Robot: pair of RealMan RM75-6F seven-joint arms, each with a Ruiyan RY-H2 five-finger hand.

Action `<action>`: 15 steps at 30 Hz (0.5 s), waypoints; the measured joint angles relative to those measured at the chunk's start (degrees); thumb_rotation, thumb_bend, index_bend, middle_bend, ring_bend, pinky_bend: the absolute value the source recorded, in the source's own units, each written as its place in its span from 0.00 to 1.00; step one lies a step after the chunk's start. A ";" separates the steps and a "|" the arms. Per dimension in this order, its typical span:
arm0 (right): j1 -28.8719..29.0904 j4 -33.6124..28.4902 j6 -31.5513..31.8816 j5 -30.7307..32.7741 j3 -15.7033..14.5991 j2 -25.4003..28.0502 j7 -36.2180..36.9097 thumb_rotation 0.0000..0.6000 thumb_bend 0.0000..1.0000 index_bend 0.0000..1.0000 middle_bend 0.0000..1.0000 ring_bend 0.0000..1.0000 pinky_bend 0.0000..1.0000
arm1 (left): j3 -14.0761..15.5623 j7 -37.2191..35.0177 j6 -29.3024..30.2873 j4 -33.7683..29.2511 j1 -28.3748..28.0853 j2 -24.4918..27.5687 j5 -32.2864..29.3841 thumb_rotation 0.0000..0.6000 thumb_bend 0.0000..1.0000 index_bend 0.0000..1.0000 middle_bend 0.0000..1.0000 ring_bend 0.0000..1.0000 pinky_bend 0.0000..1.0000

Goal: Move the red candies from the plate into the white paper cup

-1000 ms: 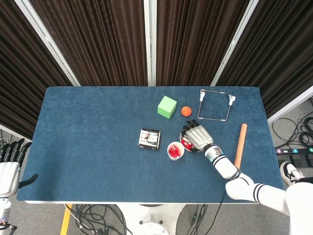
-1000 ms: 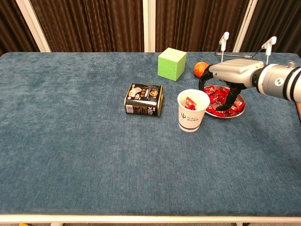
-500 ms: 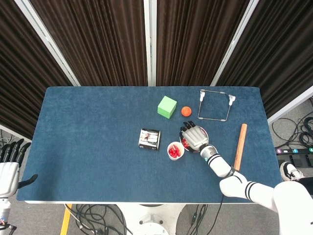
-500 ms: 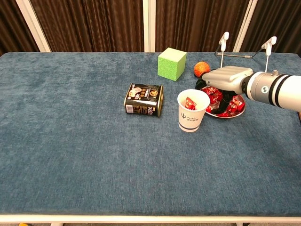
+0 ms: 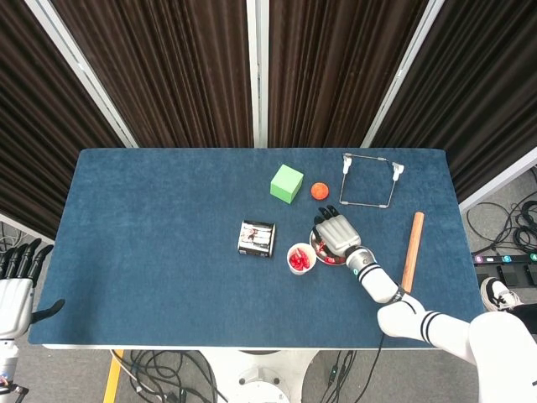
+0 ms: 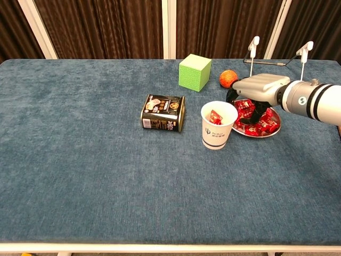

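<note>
A: Right robot hand [image 6: 259, 89] is low over the plate [image 6: 269, 131], palm down, fingers curled into the red candies [image 6: 264, 124]. Can't tell if it's clamped on one or closed on nothing; the fingertips are hidden under the palm.

B: Cup?

A: White paper cup [image 6: 218, 125] stands just to the hand's side, nearly touching the plate, with a few candies already in it. Most of them are on the plate under and beside the hand.

B: Risks?

A: Cup's so close that a sideways swing could clip the rim and tip it. A loose pinch could drop a wrapper on the tabletop [image 6: 106, 176] between plate and cup. Pressing down could also skid the plate.

B: Views differ?

A: The chest view shows the curl of the fingers and the candy pile from the side, but not the left robot hand [image 5: 15, 290]. The head view catches that one well away at the tabletop's edge, fingers apart, holding nothing. It also shows the wooden stick [image 5: 411, 250] on the far side of the right forearm, plus the tin [image 5: 257, 238], green cube [image 5: 286, 183], orange ball [image 5: 319, 191] and wire frame [image 5: 369, 180].
</note>
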 measured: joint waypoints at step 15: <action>-3.26 -18.58 10.10 -8.71 2.42 12.36 7.91 1.00 0.36 0.58 0.23 0.00 0.00 | -0.12 0.47 0.60 -0.67 0.05 0.45 0.53 1.00 0.00 0.16 0.14 0.08 0.09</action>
